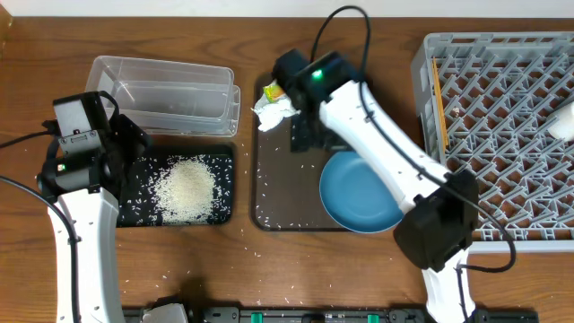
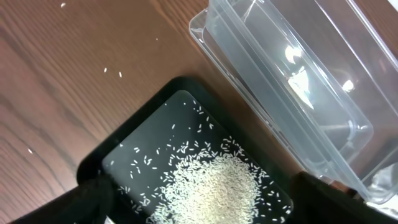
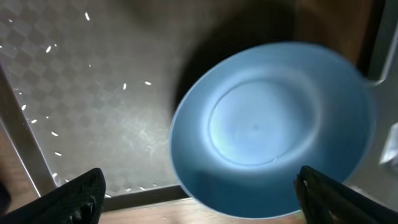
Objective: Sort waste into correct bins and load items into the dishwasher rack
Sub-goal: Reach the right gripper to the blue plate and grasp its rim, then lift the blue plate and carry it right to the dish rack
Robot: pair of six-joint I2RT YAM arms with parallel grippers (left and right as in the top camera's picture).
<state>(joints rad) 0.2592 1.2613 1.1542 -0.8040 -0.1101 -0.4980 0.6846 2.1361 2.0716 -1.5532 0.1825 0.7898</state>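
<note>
Right gripper (image 3: 208, 193): jaws spread wide, nothing held; I see both fingertips (image 3: 81, 193) at the bottom corners of the wrist view. Between and beyond them is the light blue bowl (image 3: 273, 130), upright, empty and a bit blurred. It sits on the brown serving tray (image 3: 93, 124), with a few loose rice grains (image 3: 50, 46) scattered on the tray surface beside it. In the overhead view the bowl is in the right half of that tray, partly under my right arm.

At the tray's back left corner is the crumpled white napkin (image 1: 273, 112), with the yellow-green wrapper (image 1: 272, 90) touching it just behind.

Left gripper (image 2: 208, 202): also wide open, empty, hanging over the black tray (image 2: 124, 146). A pile of white rice (image 2: 211, 186) lies in the tray under it, with stray grains around the pile and a few on the wooden table (image 2: 74, 68). The clear plastic tub (image 2: 292, 81) sits right against the black tray's far side, empty, and looks like two nested.

The grey dishwasher rack (image 1: 502, 54) is at the far right. Chopsticks (image 1: 439, 99) lie along its left side, and the white cup (image 1: 563, 121) is at its right edge, cut off by the frame
</note>
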